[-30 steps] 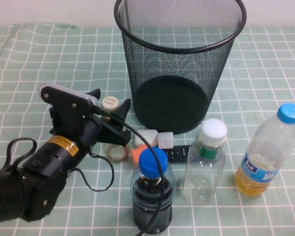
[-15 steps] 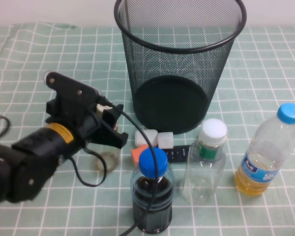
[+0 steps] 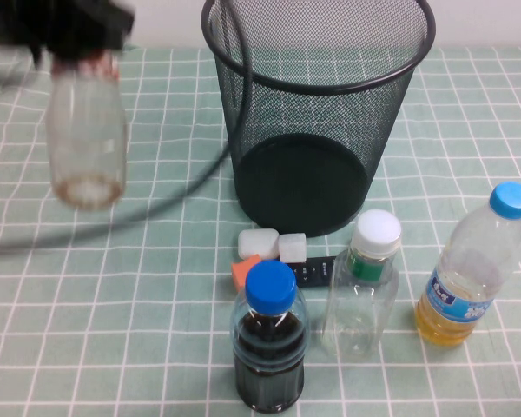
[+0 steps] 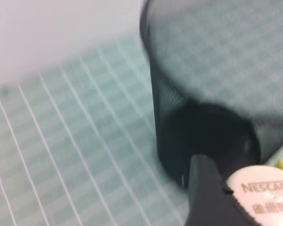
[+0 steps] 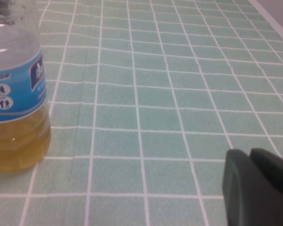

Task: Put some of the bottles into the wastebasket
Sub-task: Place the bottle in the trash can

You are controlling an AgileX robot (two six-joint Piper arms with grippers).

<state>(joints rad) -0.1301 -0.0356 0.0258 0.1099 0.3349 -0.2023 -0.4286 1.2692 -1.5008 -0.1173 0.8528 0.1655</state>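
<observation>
My left gripper (image 3: 80,39) is high at the far left, blurred, shut on the neck of the small slim clear bottle (image 3: 87,130), which hangs in the air left of the black mesh wastebasket (image 3: 317,104). In the left wrist view the bottle's cream cap (image 4: 264,193) sits against a black finger (image 4: 205,188), with the wastebasket (image 4: 203,94) beyond. The bigger squarish clear bottle (image 3: 363,291) with white cap and green band stands upright in front of the basket. My right gripper (image 5: 262,186) shows only in its wrist view, shut and empty, low over the cloth.
A blue-capped bottle of dark liquid (image 3: 269,343) stands at the front. A blue-capped bottle of yellow liquid (image 3: 471,269) stands at the right, also in the right wrist view (image 5: 14,108). White cubes (image 3: 259,243), an orange cube (image 3: 243,271) and a black object (image 3: 317,271) lie before the basket.
My left gripper closed on the small slim bottle, lifted it off the cloth and carried it up and to the far left. The other bottles have not moved.
</observation>
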